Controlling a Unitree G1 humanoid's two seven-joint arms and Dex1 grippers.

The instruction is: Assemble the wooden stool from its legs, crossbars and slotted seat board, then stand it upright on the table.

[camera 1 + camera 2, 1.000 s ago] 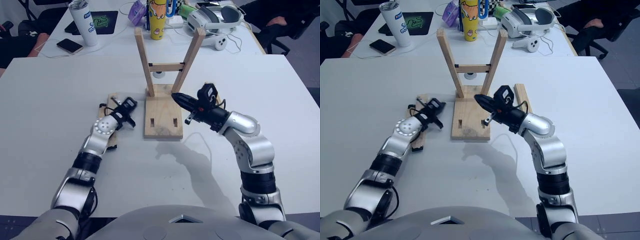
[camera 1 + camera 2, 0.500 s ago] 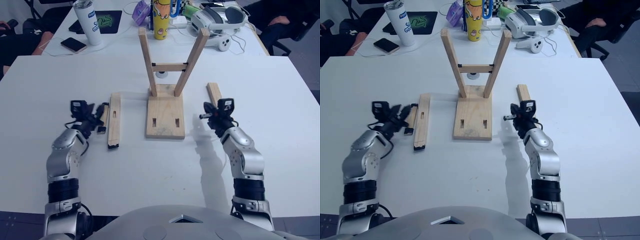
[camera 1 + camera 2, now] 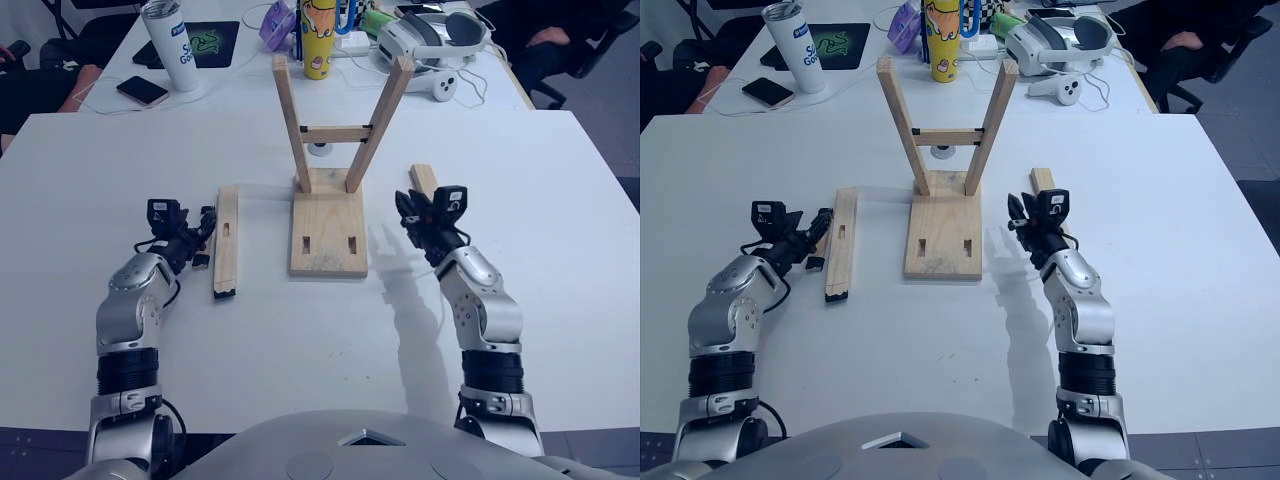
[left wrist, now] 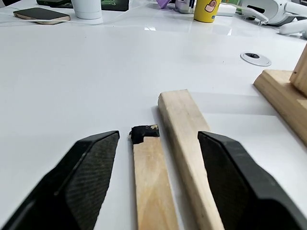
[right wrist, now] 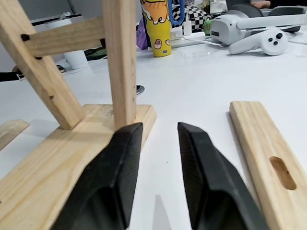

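White table (image 3: 120, 160) carries the half-built stool. Its slotted seat board (image 3: 328, 235) lies flat at the centre. Two legs (image 3: 291, 120) rise from the board's 12 o'clock end, splayed apart and joined by a crossbar (image 3: 335, 133). The two slots at the 6 o'clock end are open.

At 9 o'clock from the board lies a loose leg (image 3: 226, 240), with a short black-tipped bar (image 4: 148, 182) just beside it. The left gripper (image 3: 205, 240) is low over their far halves, its jaws spread wide to either side of both pieces and gripping neither.

At 2 o'clock lies a second loose leg (image 5: 264, 153). The right gripper (image 3: 408, 212) sits between it and the board, jaws parted narrowly and holding nothing.
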